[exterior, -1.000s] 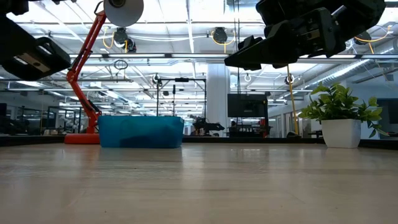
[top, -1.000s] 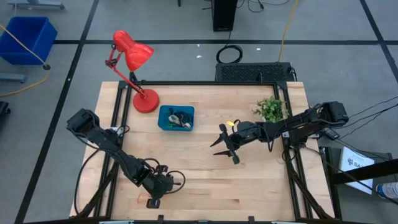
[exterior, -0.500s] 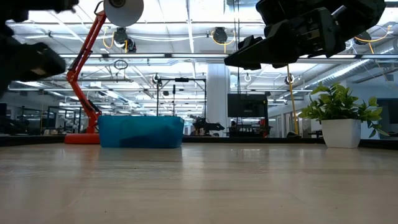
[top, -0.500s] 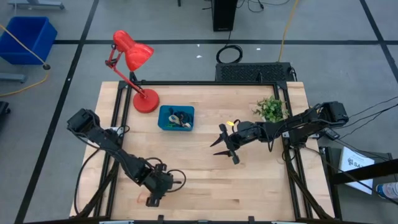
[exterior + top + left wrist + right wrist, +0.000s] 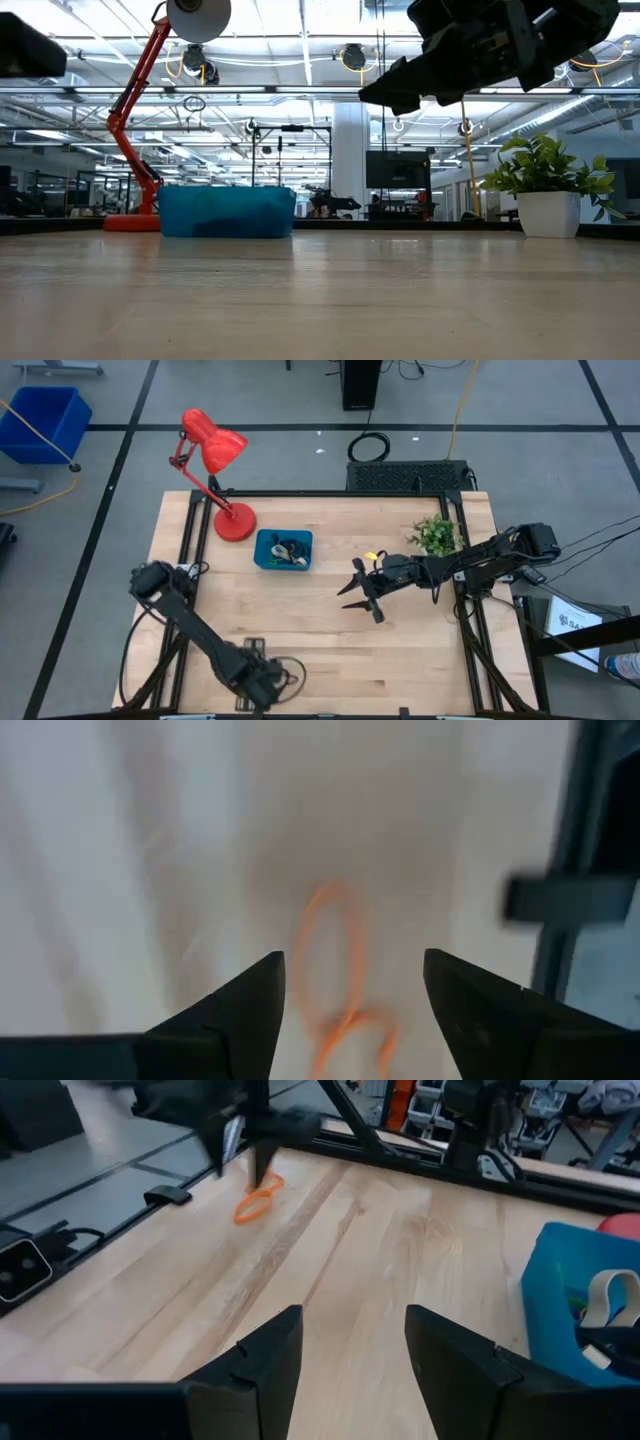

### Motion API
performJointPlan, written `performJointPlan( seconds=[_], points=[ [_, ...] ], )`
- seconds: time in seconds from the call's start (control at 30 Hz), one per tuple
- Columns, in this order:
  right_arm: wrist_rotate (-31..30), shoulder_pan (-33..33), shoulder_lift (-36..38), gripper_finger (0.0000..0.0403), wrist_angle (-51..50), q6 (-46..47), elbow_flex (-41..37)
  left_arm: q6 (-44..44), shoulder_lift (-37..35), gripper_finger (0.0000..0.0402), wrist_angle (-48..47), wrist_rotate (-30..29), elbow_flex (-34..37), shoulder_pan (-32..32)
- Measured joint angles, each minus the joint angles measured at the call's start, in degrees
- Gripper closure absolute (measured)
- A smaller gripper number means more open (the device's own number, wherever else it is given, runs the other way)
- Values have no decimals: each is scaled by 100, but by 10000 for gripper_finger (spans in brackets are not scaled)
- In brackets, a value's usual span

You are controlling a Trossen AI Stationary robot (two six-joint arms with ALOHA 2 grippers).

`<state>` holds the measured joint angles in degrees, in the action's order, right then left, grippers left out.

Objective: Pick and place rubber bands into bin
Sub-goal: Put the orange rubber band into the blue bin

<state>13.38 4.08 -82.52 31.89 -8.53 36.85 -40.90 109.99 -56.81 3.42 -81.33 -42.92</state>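
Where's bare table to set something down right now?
Free: the wide strip of the wooden table between the left gripper at the near edge and the open right gripper hovering mid-table. Also free: between the teal bin and the potted plant. Crowded: the red lamp beside the bin, and the near-left edge, where an orange rubber band lies.
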Motion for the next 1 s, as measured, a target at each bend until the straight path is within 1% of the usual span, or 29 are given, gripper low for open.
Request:
performJointPlan(
  seconds=[0.1, 0.17, 0.3, 0.5, 0.63, 0.7, 0.8, 0.93, 1.0],
  points=[
    [0, 2, 0, 229, -39, 157, -1, 114, 402, 155, 9, -62, -236, -14],
    [0, 11, 0, 229, -72, 269, -1, 73, 509, 156, -9, -166, -252, -10],
    [11, 11, 0, 231, -93, 356, 1, -88, 562, 156, -13, -329, -224, -13],
    [16, 11, 0, 229, -176, 385, 0, -167, 560, 155, 36, -347, -220, -24],
    [18, 11, 0, 231, -280, 485, -1, -324, 556, 155, 418, -294, 38, -58],
    [18, 12, 0, 231, -325, 484, 0, -389, 556, 156, 748, -174, 230, -107],
    [18, 13, 0, 229, -331, 480, -1, -601, 504, 156, 1173, -196, 506, -179],
    [18, 13, 0, 231, -298, 470, 1, -683, 506, 156, 1171, -417, 596, -266],
    [13, 13, 0, 231, -299, 468, -1, -685, 510, 156, 1160, -424, 600, -286]
  ],
)
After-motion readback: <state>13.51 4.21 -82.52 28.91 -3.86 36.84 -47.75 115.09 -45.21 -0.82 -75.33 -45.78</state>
